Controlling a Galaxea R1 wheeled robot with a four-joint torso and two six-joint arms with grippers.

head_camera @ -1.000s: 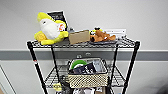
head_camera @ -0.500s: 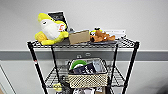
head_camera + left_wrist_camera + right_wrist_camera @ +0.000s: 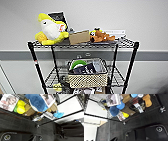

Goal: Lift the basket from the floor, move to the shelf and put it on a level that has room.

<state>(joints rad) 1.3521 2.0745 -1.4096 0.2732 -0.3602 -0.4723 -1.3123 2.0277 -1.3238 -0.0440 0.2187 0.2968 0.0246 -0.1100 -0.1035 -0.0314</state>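
Since the basket [image 3: 88, 75] sits on the shelf's [image 3: 130, 67] second tier, under the cardboard box, I'd back off straight and slow, not snagging the rim. Can't tell either claw's state from these shots.

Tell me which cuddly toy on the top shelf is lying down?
The small orange-brown plush lies flat; the big yellow plush beside the cardboard box sits upright.

woven cream basket [image 3: 87, 80]; black wire shelf [image 3: 130, 68]; fuzzy yellow plush [image 3: 51, 30]
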